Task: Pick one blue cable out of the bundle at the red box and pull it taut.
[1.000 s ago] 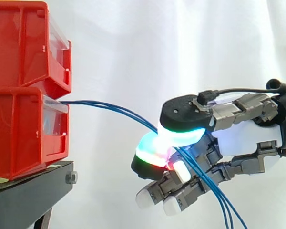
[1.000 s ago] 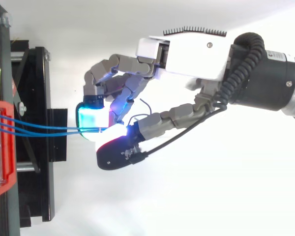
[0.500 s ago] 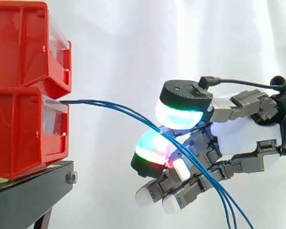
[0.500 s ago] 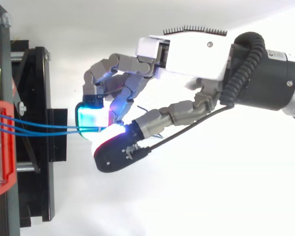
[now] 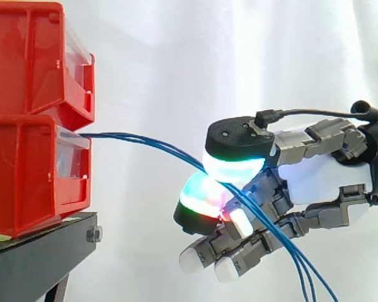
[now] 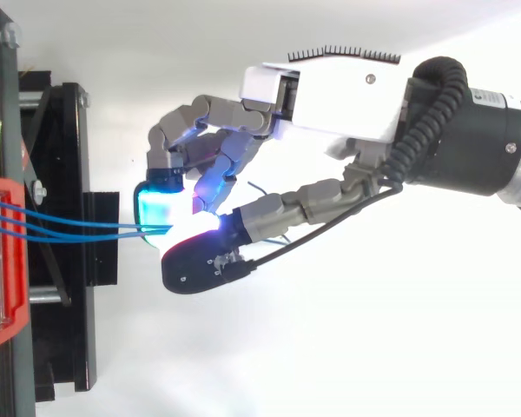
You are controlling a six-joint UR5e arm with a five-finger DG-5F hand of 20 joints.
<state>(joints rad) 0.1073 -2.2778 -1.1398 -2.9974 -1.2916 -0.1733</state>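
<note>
Side view: the cables (image 5: 113, 134) leave the front of the lower red box (image 5: 31, 170) at the left. They run rightward in a shallow sag to the hand (image 5: 321, 179), then hang down toward the lower right. Their long axis lies left to right, and the top view shows it straight from box to fingertips. The thumb pad (image 5: 233, 165) sits closed down against a glowing finger pad (image 5: 201, 200), with the strands pinched between them. Several strands seem to share that pinch, not one. The step looks like the grasp, with the cables slack and the pull not yet made. Next, I judge, the hand must keep a single strand and draw it right, away from the box, until the sag is gone.
</note>
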